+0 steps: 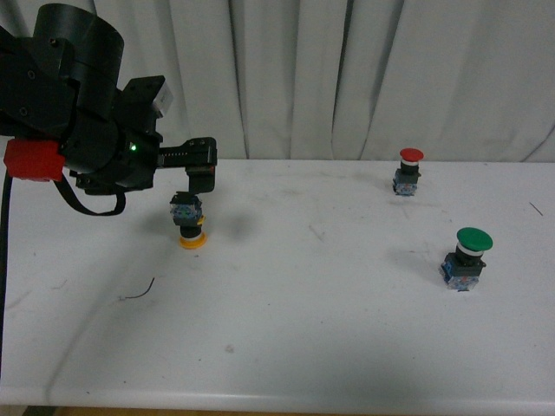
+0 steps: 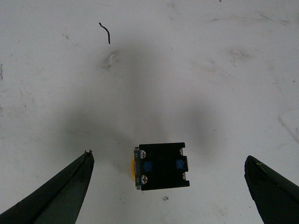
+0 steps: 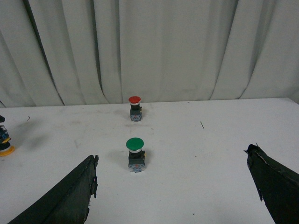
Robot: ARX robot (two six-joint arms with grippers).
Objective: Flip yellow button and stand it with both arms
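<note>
The yellow button stands upside down on the white table, yellow cap on the surface and black and bluish contact block on top. In the left wrist view I look down on its black block, with a sliver of yellow cap beside it. My left gripper hovers just above it, open, its fingers wide on either side and not touching. My right gripper is open and empty; that arm is out of the front view. The button shows at the right wrist view's edge.
A red-capped button stands upright at the far right, a green-capped button nearer on the right. Both show in the right wrist view, red and green. A thin dark wire scrap lies front left. A curtain hangs behind.
</note>
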